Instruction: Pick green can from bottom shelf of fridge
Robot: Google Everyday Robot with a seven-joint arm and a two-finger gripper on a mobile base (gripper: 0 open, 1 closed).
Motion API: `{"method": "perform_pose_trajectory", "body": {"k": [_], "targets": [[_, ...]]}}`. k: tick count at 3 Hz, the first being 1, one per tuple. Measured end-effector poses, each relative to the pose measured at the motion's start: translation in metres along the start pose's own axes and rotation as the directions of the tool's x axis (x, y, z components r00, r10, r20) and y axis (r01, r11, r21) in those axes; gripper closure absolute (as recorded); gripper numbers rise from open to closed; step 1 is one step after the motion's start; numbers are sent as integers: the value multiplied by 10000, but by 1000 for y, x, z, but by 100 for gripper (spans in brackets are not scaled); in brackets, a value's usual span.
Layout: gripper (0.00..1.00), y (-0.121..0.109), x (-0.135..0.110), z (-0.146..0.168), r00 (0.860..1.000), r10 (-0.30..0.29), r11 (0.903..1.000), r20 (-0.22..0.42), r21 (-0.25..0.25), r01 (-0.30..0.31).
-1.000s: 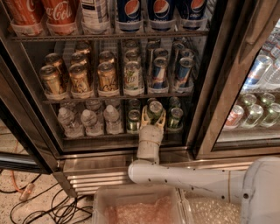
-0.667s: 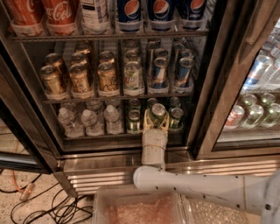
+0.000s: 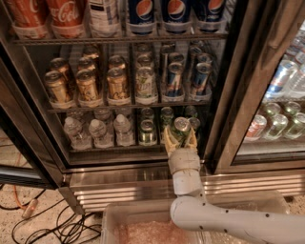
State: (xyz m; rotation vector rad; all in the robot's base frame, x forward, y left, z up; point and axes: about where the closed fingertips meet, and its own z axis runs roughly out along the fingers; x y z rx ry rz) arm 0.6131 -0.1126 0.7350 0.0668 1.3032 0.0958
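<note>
The pale two-finger tool (image 3: pixel 181 139) reaches into the dark-framed, glass-door fridge (image 3: pixel 224 109) at the right end of the dark wire bottom shelf (image 3: pixel 114 149). Its yellowish fingers (image 3: pixel 168 142) are drawn in narrow on either side of one small green can (image 3: pixel 181 127) with a shiny silver top, which they grip at the front right of that shelf. At least four similar green drinks cans (image 3: pixel 147 132) stand just beside and behind it, and six clear plastic water bottles (image 3: pixel 97 131) fill the left of the same rack, three in front and three behind. On the rack above stand three columns of gold-brown cans (image 3: pixel 87 86), one column of white-and-green cans (image 3: pixel 145 81) and two columns of blue cans (image 3: pixel 174 76). The highest rack in view shows two red cola containers (image 3: pixel 66 12), one white container (image 3: pixel 105 12) and three blue cola containers (image 3: pixel 175 9)
</note>
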Motion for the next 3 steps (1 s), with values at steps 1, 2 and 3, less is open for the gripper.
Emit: {"method": "perform_pose_trajectory", "body": {"k": [1,2,3], "targets": [[100,20,-29,-11,9971,760,9832,-17,-1660,-752],[100,55,-44,-22,9889,1466,9295,-255,-3384,-1466],[100,79,-54,-31,9688,2367,8688,-734,-4303,-2449]]}}
